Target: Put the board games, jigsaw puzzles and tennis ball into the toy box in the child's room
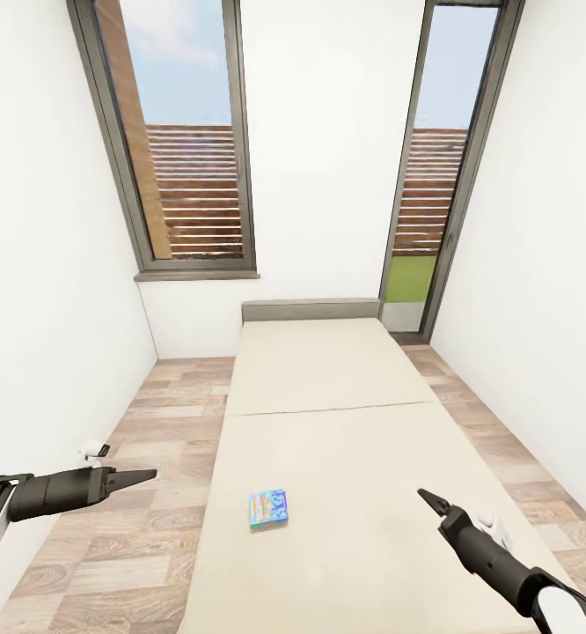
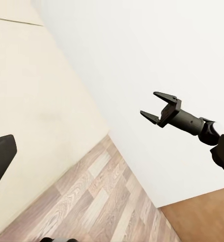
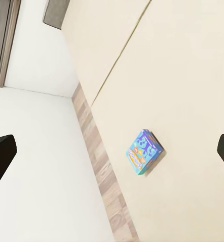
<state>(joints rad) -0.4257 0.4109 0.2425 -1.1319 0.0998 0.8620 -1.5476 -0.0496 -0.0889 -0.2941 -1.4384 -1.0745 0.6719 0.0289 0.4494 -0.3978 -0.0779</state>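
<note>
One small flat blue board game box with orange-yellow cover art (image 1: 267,508) is seen lying flat on the large beige mattress bed (image 1: 328,414), near its 7 o'clock edge. The right gripper (image 1: 427,499) is held above the mattress at 3 o'clock of the box, well apart, likely staged for a pick; jaws are parted, nothing held. The left gripper (image 1: 143,476) is parked over the wood-plank floor (image 1: 143,528) at 9 o'clock; its jaw gap cannot be told, nothing touched.
</note>
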